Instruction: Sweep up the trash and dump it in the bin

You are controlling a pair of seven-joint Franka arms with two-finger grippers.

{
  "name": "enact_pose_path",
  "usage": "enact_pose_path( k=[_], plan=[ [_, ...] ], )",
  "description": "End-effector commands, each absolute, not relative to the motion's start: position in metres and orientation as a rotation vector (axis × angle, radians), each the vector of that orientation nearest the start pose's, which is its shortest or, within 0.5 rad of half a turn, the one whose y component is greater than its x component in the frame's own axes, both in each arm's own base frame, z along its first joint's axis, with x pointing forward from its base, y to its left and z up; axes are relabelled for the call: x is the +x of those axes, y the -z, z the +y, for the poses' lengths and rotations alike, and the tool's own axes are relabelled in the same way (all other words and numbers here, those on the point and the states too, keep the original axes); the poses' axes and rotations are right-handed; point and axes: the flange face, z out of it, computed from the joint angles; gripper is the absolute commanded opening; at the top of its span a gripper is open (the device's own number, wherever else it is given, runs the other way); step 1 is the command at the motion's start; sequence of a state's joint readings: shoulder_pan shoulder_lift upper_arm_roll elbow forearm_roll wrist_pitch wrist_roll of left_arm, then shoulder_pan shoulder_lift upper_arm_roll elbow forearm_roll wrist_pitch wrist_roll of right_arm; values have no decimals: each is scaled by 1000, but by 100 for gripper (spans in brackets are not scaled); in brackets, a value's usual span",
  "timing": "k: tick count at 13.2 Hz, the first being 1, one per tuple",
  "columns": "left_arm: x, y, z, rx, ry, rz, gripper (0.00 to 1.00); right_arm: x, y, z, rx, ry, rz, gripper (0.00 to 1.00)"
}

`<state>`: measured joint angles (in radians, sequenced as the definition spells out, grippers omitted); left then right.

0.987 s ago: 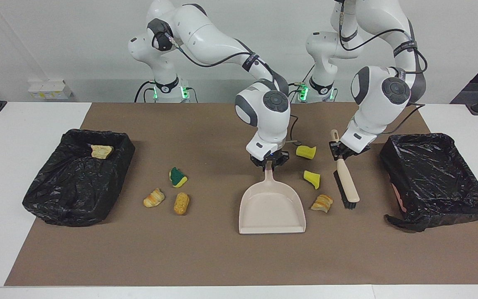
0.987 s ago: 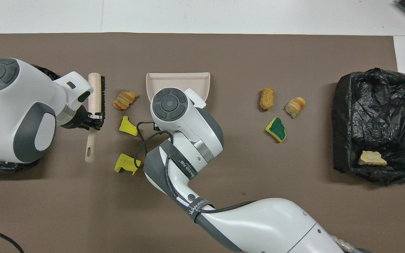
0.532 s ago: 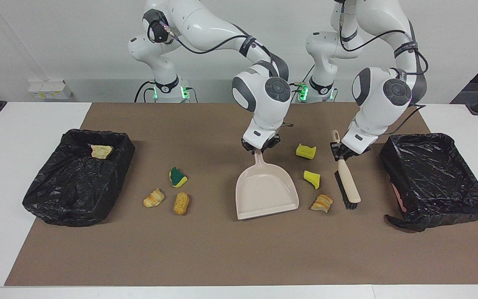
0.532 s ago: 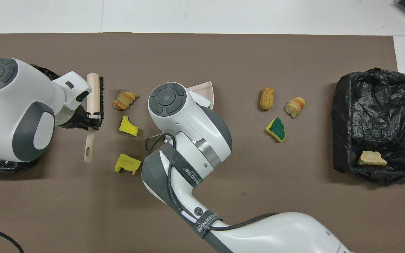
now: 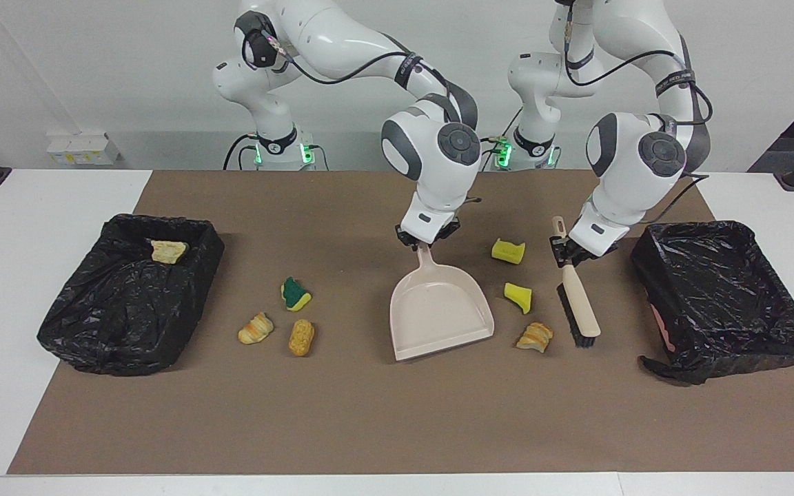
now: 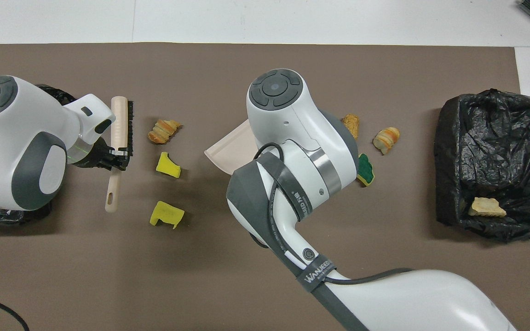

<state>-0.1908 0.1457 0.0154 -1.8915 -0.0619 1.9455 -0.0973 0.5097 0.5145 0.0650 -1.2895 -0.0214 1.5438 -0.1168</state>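
Trash [image 5: 533,337] between both claws' tools

Sponge chunks [image 5: 509,251] and pastry pieces [image 5: 255,328] lie scattered on the mat; one pastry [image 5: 167,251] is binned

dustpan [image 6: 228,154] mostly under right arm, green-and-yellow sponge [image 6: 367,170] partly covered

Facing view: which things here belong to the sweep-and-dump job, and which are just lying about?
Job:
dustpan, in right gripper
brush, in left gripper
two yellow sponge chunks
green-and-yellow sponge
pastries
bins

Lying about:
white box
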Motion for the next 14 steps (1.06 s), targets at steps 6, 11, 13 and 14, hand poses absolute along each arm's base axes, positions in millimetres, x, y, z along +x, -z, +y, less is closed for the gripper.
enact_pose_path(
  k=[6,11,13,14],
  plan=[
    [571,-414,-105,-3167,-193,131,0,541,-439,339,-2528,-265,-1779,0],
    [581,-385,-67,-3159,-258,344,0,534,-427,336,-2615,-311,-1822,0],
    [581,-383,-68,-3158,-253,370,0,524,-423,345,-2622,-342,-1901,0],
    [579,-378,-71,-3156,-268,374,0,521,-418,347,-2617,-357,-1919,0]
  ],
)
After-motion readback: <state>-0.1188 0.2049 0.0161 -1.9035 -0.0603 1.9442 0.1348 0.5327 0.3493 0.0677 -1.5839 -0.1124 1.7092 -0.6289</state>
